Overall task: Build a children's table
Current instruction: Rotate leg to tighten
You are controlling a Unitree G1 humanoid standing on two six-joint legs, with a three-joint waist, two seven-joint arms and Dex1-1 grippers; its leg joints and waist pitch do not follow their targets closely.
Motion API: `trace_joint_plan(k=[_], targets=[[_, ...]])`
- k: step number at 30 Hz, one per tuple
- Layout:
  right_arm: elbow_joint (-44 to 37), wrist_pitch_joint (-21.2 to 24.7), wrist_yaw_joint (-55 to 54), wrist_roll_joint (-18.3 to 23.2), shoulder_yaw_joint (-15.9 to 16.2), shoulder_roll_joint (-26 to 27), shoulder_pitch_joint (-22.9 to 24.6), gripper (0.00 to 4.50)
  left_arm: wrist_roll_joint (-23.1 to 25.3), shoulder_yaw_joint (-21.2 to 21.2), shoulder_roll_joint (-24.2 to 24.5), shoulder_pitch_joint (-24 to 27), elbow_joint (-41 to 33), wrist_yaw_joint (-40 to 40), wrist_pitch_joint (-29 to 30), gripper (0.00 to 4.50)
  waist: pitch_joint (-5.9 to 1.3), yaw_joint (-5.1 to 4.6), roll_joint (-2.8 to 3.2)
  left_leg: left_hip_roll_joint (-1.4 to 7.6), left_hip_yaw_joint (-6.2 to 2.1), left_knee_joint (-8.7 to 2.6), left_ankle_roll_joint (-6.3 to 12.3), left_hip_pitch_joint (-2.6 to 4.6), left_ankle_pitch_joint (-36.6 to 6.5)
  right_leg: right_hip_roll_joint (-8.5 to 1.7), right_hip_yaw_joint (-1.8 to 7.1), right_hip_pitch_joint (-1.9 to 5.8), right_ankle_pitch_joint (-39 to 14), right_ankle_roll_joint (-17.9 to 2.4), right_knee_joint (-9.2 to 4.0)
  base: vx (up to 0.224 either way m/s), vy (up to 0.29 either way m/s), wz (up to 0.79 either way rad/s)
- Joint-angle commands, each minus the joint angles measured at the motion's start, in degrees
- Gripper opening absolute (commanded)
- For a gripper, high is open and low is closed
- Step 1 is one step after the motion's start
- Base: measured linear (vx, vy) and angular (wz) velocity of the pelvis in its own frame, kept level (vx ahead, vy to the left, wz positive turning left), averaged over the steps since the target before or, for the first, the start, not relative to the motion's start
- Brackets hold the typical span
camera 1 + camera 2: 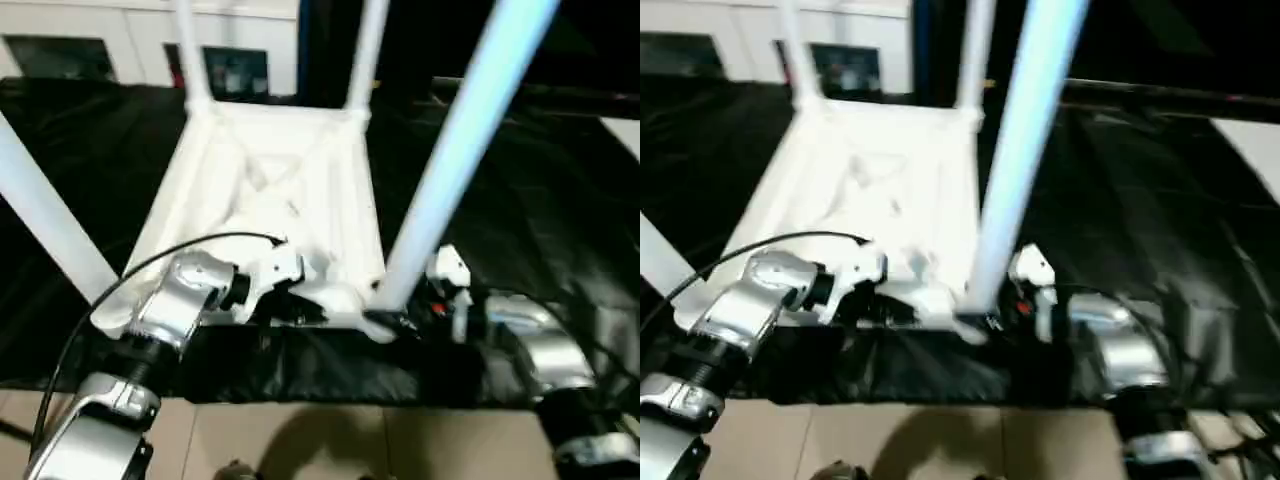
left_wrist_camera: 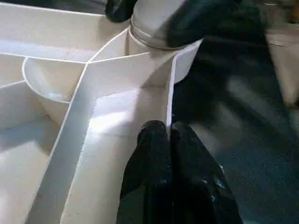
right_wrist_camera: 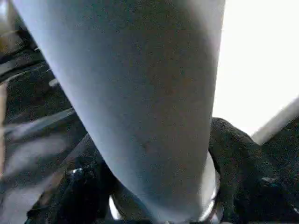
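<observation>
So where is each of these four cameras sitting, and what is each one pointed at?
Left eye: on the head, looking down at the upturned tabletop, legs up; both silver forearms show.
Right eye: beside it, same scene, slightly shifted.
Left wrist: along the left gripper, pinching a tabletop rib by the corner socket.
Right wrist: up the near right leg, the right gripper around its base.
Both wrist views share that leg's base.

A black sheet [image 1: 560, 220] covers the work surface, wrinkled and glossy, its near edge hanging over a beige tiled floor [image 1: 330, 440]. Beyond the far edge stands a white cabinet [image 1: 140, 45] with dark panels [image 1: 235, 72] set in it, and a dark gap just beside them.
</observation>
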Motion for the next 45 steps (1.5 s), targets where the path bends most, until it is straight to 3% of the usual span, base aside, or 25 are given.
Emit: trace_joint_plan(k=[1, 2, 5, 6, 8, 10, 11, 12, 13, 16, 17, 20, 24, 25, 28, 33, 35, 36, 39, 40, 45], targets=[[3.3, 2.0, -7.2, -1.4, 3.6, 6.3, -0.9, 2.58, -0.8, -1.2, -6.3, 0.6, -1.9, 7.4, 2.0, 0.00, -2.20, -0.36, -0.40, 2.31, -1.30, -4.41, 0.35, 0.01, -18.1, -4.79, 2.36, 1.83, -31.5, -7.7, -5.40, 0.000, 0.000, 0.00], [4.4, 3.3, -10.6, -2.0, 3.1, 8.2, -1.5, 2.58, -0.1, -1.3, -7.5, 1.1, -3.0, 9.6, 2.8, 0.00, -2.17, -0.51, -0.51, 2.18, -1.41, -4.41, 0.31, -0.14, -18.2, -4.78, 2.21, 2.00, -32.8, -7.0, -5.55, 0.000, 0.000, 0.00], [7.6, 4.1, -19.5, -2.6, 1.5, 13.5, -3.7, 2.58, 1.0, -0.9, -11.0, 1.9, -4.4, 15.5, 4.7, 0.00, -2.06, -1.02, -0.30, 2.23, -1.40, -4.37, 0.39, 0.31, -19.8, -4.78, 2.36, 1.23, -34.3, -6.2, -5.96, 0.000, 0.000, 0.00], [8.2, 4.3, -21.1, -2.7, 1.2, 14.4, -4.1, 2.58, 1.2, -0.9, -11.6, 2.0, -4.5, 16.5, 4.9, 0.00, -2.01, -1.29, -0.33, 2.00, -1.64, -4.47, 0.19, 0.15, -20.4, -4.76, 2.01, 1.48, -36.1, -5.6, -6.19, 0.000, 0.000, 0.00], [9.4, 3.7, -23.4, -3.1, 1.1, 16.2, -5.1, 2.58, 1.2, -1.6, -12.6, 2.6, -5.4, 17.2, 5.8, 0.00, -2.04, -1.38, -0.16, 2.08, -1.73, -4.65, 0.15, 0.03, -20.7, -4.66, 2.02, 1.42, -35.1, -5.2, -6.22, 0.000, 0.000, 0.00], [9.4, 1.8, -23.7, -4.1, 2.1, 17.0, -5.3, 2.58, 1.0, -2.0, -13.4, 3.1, -6.1, 17.4, 6.4, 0.00, -2.12, -1.36, -0.22, 2.00, -1.54, -4.51, 0.62, 0.37, -21.7, -4.64, 2.24, 1.04, -34.2, -5.1, -6.36, 0.000, 0.000, 0.00], [9.5, 1.1, -23.8, -4.5, 2.4, 17.2, -5.4, 2.93, 1.0, -2.1, -13.6, 3.3, -6.4, 17.6, 6.7, 0.00, -2.08, -1.42, -0.24, 1.99, -1.55, -4.54, 0.81, 0.20, -21.6, -4.60, 2.25, 1.12, -33.8, -5.2, -6.27, 0.000, 0.000, 0.00], [9.5, 1.1, -23.8, -4.5, 2.4, 17.2, -5.4, 2.93, 1.0, -2.1, -13.6, 3.3, -6.4, 17.6, 6.7, 0.00, -2.09, -1.42, -0.23, 2.01, -1.56, -4.62, 1.13, 0.04, -21.2, -4.57, 2.25, 1.24, -33.0, -5.3, -6.19, 0.000, 0.000, 0.00], [8.9, 0.9, -22.2, -4.0, 2.2, 16.4, -5.0, 3.28, 0.9, -2.3, -13.2, 3.5, -6.6, 16.4, 6.2, 0.00, -2.12, -1.40, -0.09, 2.01, -1.48, -4.60, 1.34, 0.09, -20.9, -4.51, 2.34, 1.16, -32.1, -5.4, -6.13, 0.000, 0.000, 0.00], [7.2, -0.1, -19.3, -5.1, 3.3, 14.0, -3.8, 3.37, 0.5, -2.7, -11.7, 3.8, -7.3, 13.8, 5.4, 0.00, -2.22, -1.33, 0.09, 2.09, -1.35, -4.62, 1.63, 0.09, -20.4, -4.41, 2.47, 1.21, -29.5, -6.2, -5.90, 0.000, 0.000, 0.00], [7.0, -0.4, -19.0, -5.5, 3.5, 13.7, -3.7, 3.62, 0.5, -2.7, -11.6, 3.8, -7.4, 13.5, 5.2, 0.00, -2.29, -1.29, 0.06, 2.12, -1.29, -4.59, 1.66, 0.06, -20.1, -4.38, 2.48, 1.22, -28.7, -6.3, -5.83, 0.000, 0.000, 0.00], [3.1, -4.0, -9.0, -5.0, 5.9, 9.3, -1.3, 3.62, -0.9, -2.5, -9.5, 3.7, -7.5, 9.3, 4.2, 0.00, -2.52, -0.92, 0.06, 2.12, -0.99, -4.34, 2.62, -0.16, -17.6, -4.20, 2.54, 1.71, -23.4, -7.6, -5.33, 0.000, 0.000, 0.00], [-0.7, -3.3, 2.4, -3.5, 8.1, 3.3, 0.4, 3.62, -1.9, -2.4, -7.5, 3.0, -6.6, 5.6, 3.8, 0.00, -2.90, -0.28, -0.25, 1.90, -0.23, -3.47, 6.02, -0.04, -11.8, -3.89, 2.64, 2.05, -13.2, -11.4, -4.18, 0.042, -0.014, 0.07], [-1.3, -2.7, 5.2, -3.1, 8.5, 1.7, 0.5, 3.62, -1.8, -2.6, -6.6, 2.7, -6.3, 4.2, 3.3, 0.00, -3.05, -0.26, -0.32, 1.82, -0.30, -3.36, 6.89, -0.58, -9.6, -4.02, 2.53, 2.58, -11.7, -11.7, -3.83, 0.000, 0.000, 0.00], [-1.9, -2.1, 9.1, -2.7, 9.0, -0.7, 0.6, 3.62, -1.9, -2.8, -5.2, 2.3, -5.8, 1.9, 2.6, 0.00, -3.16, 0.07, -0.21, 1.89, -0.23, -3.09, 8.08, -0.44, -7.2, -3.81, 2.34, 2.59, -8.9, -12.6, -3.47, 0.000, 0.000, 0.00], [-3.3, -2.7, 19.4, -2.2, 11.0, -5.9, 1.1, 3.62, -1.6, -2.9, -1.3, 1.1, -3.9, -4.8, 0.7, 0.00, -3.08, 0.73, -0.03, 2.34, -0.09, -3.12, 7.66, -0.06, -8.0, -3.68, 2.16, 2.46, -9.4, -13.6, -3.29, 0.000, 0.000, 0.00], [-3.7, -2.3, 21.8, -1.7, 11.3, -6.6, 1.3, 3.62, -2.0, -2.7, -0.7, 0.7, -3.4, -5.8, 0.6, 0.00, -2.96, 1.00, -0.23, 2.44, -0.01, -3.08, 7.53, 0.14, -8.7, -3.75, 2.24, 2.32, -9.1, -14.2, -3.31, 0.000, 0.000, 0.00], [-3.9, -2.0, 22.6, -1.6, 11.4, -6.7, 1.3, 3.62, -2.2, -2.6, -0.5, 0.6, -3.2, -6.2, 0.6, 0.00, -2.93, 1.10, -0.19, 2.48, -0.08, -3.17, 7.17, -0.03, -9.2, -3.82, 2.23, 2.41, -9.6, -14.3, -3.26, 0.000, 0.000, 0.00], [-4.9, -0.5, 25.0, -1.1, 12.5, -7.4, 1.7, 3.62, -2.0, -2.7, 0.1, 0.2, -2.4, -7.0, 0.1, 0.00, -2.73, 1.09, -0.42, 2.42, -0.18, -3.34, 6.48, -0.11, -10.1, -3.87, 2.19, 2.44, -11.9, -13.6, -3.45, 0.000, 0.000, 0.00], [-5.2, -0.1, 25.7, -1.1, 12.8, -7.7, 1.8, 3.40, -2.0, -2.7, 0.2, 0.1, -2.1, -7.2, -0.1, 0.00, -2.70, 1.08, -0.40, 2.48, -0.22, -3.39, 6.20, -0.09, -10.5, -3.96, 2.23, 2.41, -12.8, -13.3, -3.55, 0.000, 0.000, 0.00], [-5.3, 0.1, 27.0, -1.5, 13.9, -8.2, 2.2, 3.14, -2.1, -2.8, 0.7, -0.5, -0.9, -7.9, -1.0, 0.00, -2.71, 1.37, -0.60, 2.38, -0.16, -3.32, 5.86, -0.08, -9.7, -4.04, 2.29, 2.37, -13.0, -12.8, -3.55, 0.000, 0.000, 0.00]])
